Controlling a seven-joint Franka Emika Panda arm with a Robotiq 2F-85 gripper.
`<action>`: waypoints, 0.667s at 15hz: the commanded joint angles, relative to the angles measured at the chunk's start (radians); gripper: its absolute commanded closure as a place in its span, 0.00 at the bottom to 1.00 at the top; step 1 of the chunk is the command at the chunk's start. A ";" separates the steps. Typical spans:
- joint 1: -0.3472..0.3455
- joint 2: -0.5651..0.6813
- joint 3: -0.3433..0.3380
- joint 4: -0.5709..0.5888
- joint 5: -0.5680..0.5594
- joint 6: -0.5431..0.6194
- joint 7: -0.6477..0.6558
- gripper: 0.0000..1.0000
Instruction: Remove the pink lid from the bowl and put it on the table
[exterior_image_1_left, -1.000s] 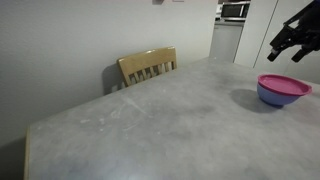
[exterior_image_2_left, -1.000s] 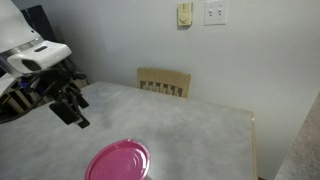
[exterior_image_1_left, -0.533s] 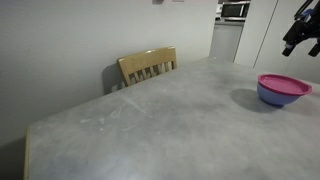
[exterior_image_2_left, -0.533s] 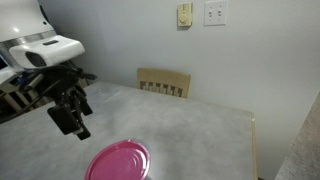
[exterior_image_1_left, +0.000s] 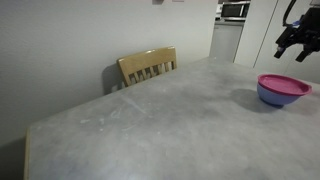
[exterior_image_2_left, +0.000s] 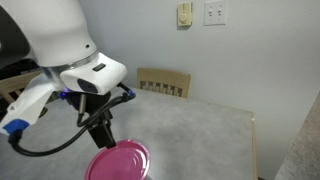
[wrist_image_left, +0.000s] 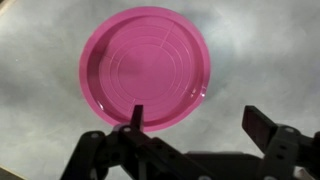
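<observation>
pink lid lies flat, face up, on the bowl; pincer spread wide above, empty.

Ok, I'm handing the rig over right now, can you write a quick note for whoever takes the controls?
The gripper is open and empty, hovering above the pink lid without touching it.
The pink lid sits flat on the bowl, which stands near one end of the table.
Done: the approach only; nothing has been gripped or lifted.
Left: descend, close on the lid's rim, lift it off, and set it down on bare table beside the bowl.
</observation>
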 joint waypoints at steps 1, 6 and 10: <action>0.021 0.129 0.005 0.095 0.141 0.037 -0.062 0.00; 0.018 0.274 0.017 0.179 0.024 0.051 0.131 0.00; 0.046 0.331 0.001 0.201 -0.143 0.021 0.303 0.00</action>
